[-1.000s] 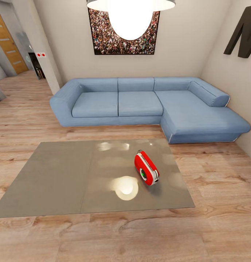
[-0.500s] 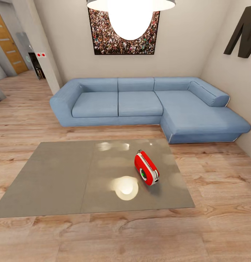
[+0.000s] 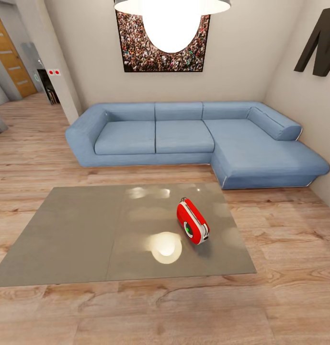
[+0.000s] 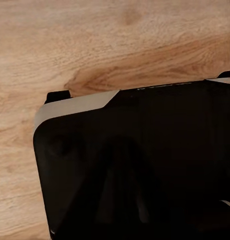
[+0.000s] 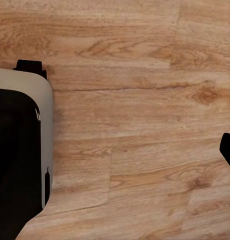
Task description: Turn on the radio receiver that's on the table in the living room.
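The radio receiver [image 3: 192, 222] stands upright on the right part of the glossy grey table [image 3: 78, 235], beside the reflection of the pendant lamp [image 3: 172, 19]. The blue L-shaped sofa [image 3: 184, 136] is behind the table. Both wrist views look at the wood floor [image 5: 140, 125]; I cannot tell if the grippers are open or closed

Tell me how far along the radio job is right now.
Done: the robot has reached the living room, with the radio receiver in the head view, upright on the grey table before the blue sofa. In hand: nothing; both wrist cameras look down at the wood floor. Left: close in, reach out and switch the radio on.
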You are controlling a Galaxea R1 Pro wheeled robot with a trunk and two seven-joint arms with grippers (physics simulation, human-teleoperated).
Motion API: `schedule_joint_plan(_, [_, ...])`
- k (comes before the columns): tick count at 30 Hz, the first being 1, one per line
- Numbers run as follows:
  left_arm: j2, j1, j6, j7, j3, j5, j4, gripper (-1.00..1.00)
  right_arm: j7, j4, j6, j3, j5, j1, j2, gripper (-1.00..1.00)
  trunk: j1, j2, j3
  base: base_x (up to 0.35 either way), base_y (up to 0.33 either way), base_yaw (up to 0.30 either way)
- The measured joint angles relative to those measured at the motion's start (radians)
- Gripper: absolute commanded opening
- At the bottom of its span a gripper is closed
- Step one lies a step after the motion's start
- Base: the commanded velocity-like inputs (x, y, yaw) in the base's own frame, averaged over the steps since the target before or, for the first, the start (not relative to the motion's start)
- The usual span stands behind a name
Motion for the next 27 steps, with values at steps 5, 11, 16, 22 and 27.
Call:
schedule_joint_plan(5, [-0.007,0.0,0.0,0.0,0.0,0.0,0.0,-1.0,0.0,0.0,0.0,0.0,0.0,0.0,0.0,1.0,0.0,0.0,0.0,0.0,0.0,0.0])
schedule_joint_plan(11, [-0.008,0.0,-0.006,0.0,0.0,0.0,0.0,-1.0,0.0,0.0,0.0,0.0,0.0,0.0,0.0,1.0,0.0,0.0,0.0,0.0,0.0,0.0])
schedule_joint_plan(16, [-0.009,0.0,-0.002,-0.001,0.0,0.0,0.0,-1.0,0.0,0.0,0.0,0.0,0.0,0.0,0.0,1.0,0.0,0.0,0.0,0.0,0.0,0.0])
schedule_joint_plan(22, [-0.009,0.0,0.0,-0.002,0.0,0.0,0.001,-1.0,0.0,0.0,0.0,0.0,0.0,0.0,0.0,1.0,0.0,0.0,0.0,0.0,0.0,0.0])
schedule_joint_plan(27, [-0.008,0.003,0.002,0.0,0.0,0.0,0.001,-1.0,0.0,0.0,0.0,0.0,0.0,0.0,0.0,1.0,0.0,0.0,0.0,0.0,0.0,0.0])
